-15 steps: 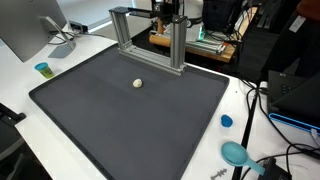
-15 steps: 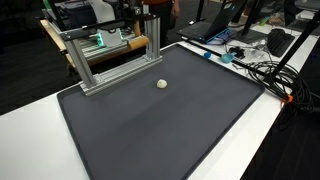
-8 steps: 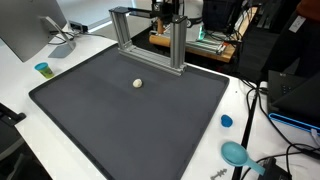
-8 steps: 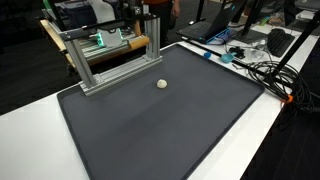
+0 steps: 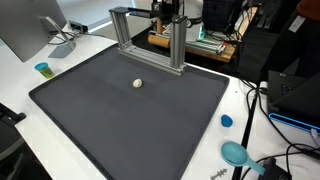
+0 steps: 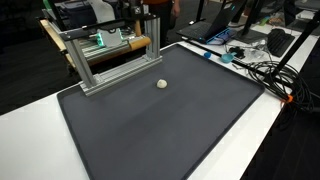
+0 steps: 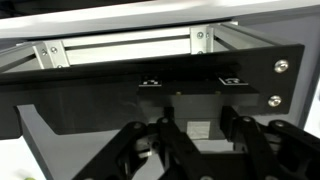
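One white ball [image 5: 138, 84] lies well apart from the tool gripping an object by the frame [image 5: 178, 45].

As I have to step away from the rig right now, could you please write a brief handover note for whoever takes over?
Gripper: has closed on an object and holds it. It is up by the aluminium frame at the far edge of the dark mat, facing the frame's crossbar in the wrist view.
Small white ball: lies free on the mat in front of the frame, well apart from the gripper.
Done: an object grasped at the frame.
Left: the ball is not yet reached.
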Tool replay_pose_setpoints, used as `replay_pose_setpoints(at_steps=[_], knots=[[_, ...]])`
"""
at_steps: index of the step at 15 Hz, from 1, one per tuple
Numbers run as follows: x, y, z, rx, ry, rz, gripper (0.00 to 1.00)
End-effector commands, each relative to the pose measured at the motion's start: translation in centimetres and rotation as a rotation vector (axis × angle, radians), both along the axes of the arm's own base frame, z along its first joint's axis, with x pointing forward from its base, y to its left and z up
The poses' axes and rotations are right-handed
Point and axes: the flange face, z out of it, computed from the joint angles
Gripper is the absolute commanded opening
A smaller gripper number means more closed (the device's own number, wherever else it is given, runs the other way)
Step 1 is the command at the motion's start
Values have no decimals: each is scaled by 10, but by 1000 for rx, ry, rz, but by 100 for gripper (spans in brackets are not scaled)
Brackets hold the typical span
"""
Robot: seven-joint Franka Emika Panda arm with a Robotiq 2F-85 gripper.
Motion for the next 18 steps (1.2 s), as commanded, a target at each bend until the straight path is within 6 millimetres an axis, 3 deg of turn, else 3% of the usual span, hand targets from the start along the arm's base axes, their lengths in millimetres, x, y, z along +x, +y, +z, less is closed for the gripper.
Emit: replay_pose_setpoints(at_steps=[1, 4, 7, 9, 12, 15, 16, 18], knots=[[6, -8, 15, 8, -44, -54, 21], [28, -16, 37, 0, -107, -90, 21], [67, -19, 55, -25, -156, -87, 21], [95, -14, 56, -24, -160, -87, 21], [135, 7, 41, -48, -116, -91, 21], [163, 29, 6, -79, 9, -141, 21], [139, 21, 16, -56, -54, -104, 46], [155, 30, -5, -62, 3, -119, 46]])
